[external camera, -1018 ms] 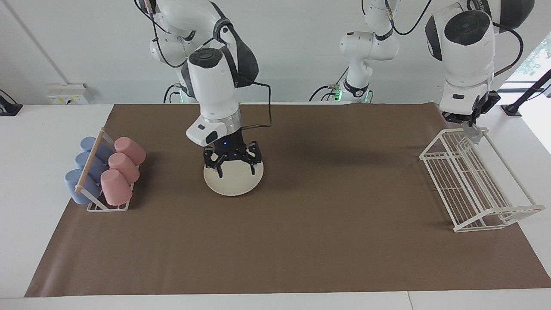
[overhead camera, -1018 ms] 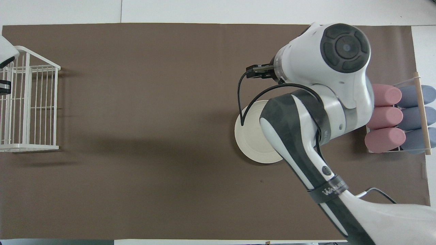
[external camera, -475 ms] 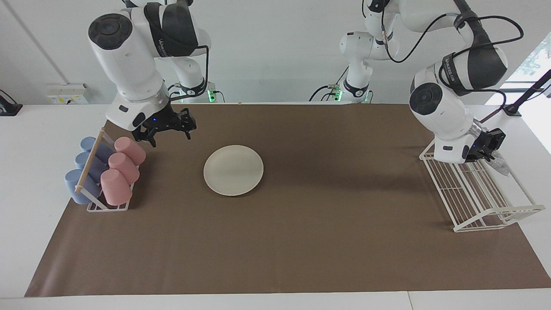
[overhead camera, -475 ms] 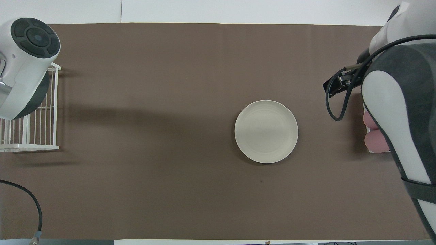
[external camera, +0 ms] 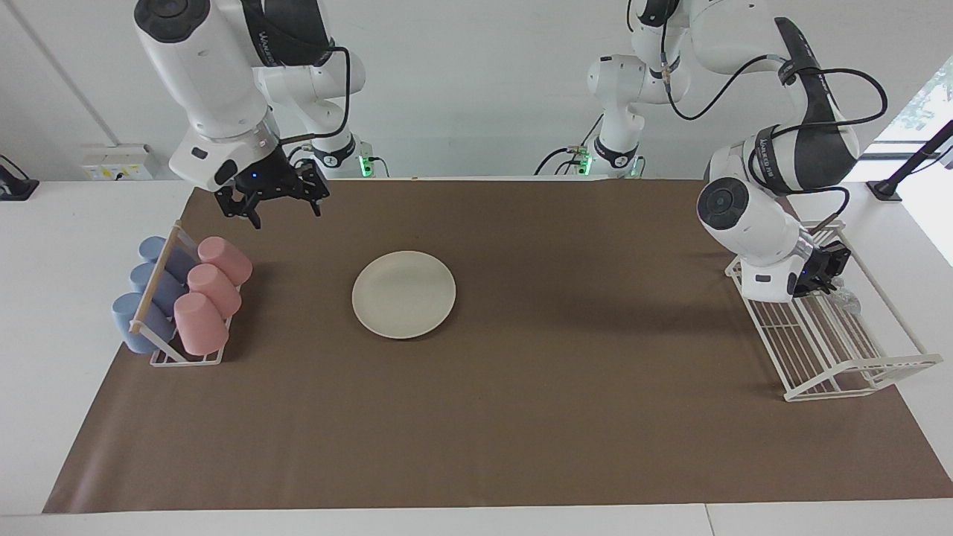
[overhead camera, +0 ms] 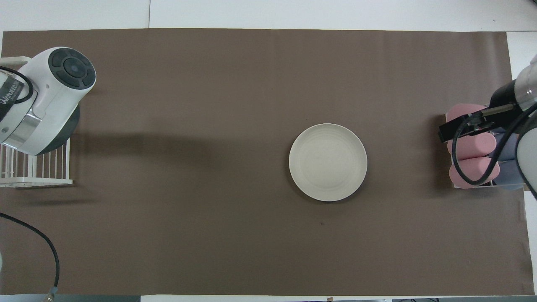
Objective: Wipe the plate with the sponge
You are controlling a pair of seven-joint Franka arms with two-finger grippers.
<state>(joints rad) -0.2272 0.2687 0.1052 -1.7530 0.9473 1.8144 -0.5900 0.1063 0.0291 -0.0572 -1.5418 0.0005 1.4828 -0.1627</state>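
At the right arm's end of the table, a small rack [external camera: 173,327] with a wooden bar holds six smooth plastic cups on their sides: three pale blue cups [external camera: 143,294] and three pink cups [external camera: 209,293]. The right gripper [external camera: 272,205] hangs in the air over the brown paper mat [external camera: 521,417] just beside that rack, its black fingers [external camera: 253,216] spread apart and holding nothing. The round, flat, cream-white plate [external camera: 403,293] with a shallow rim lies bare on the mat, faint concentric rings showing on its matte face [overhead camera: 328,162]. At the left arm's end stands a white wire rack [external camera: 826,335] of thin parallel bars. The left gripper [external camera: 826,272] is down inside it, and a silvery, glittery scrub sponge [external camera: 845,298] shows at its tip over the rack's floor; the fingers pinch the sponge.
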